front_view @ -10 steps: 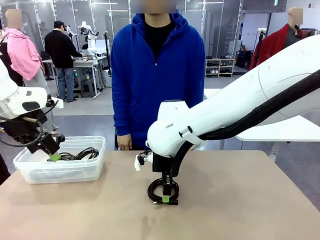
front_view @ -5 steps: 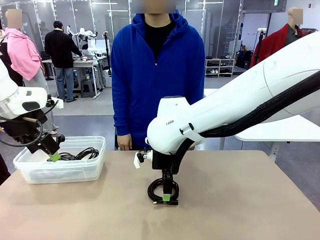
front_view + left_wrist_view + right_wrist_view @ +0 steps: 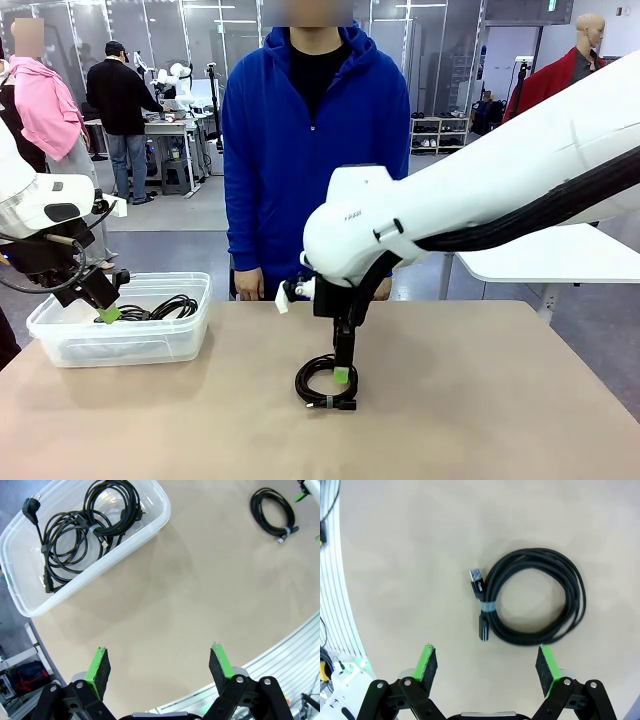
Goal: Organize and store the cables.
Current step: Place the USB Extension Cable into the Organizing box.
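- Right gripper hangs just above the coiled cable mid-table, jaws spread wide and holding nothing; from its wrist camera the green pads frame bare table short of the loop.
- That cable lies flat in a neat round loop, bound by a pale band, with a slim metal-tipped plug poking out. Thin, matte, rubbery-looking cord.
- My read: the loop has just been set down by the right gripper.
- Left gripper hovers at the clear plastic bin, jaws also spread apart and empty.
- Inside the bin, more black cables already lie, looser and overlapping, one with a chunky plug.
- The table looks smooth, tan and matte.
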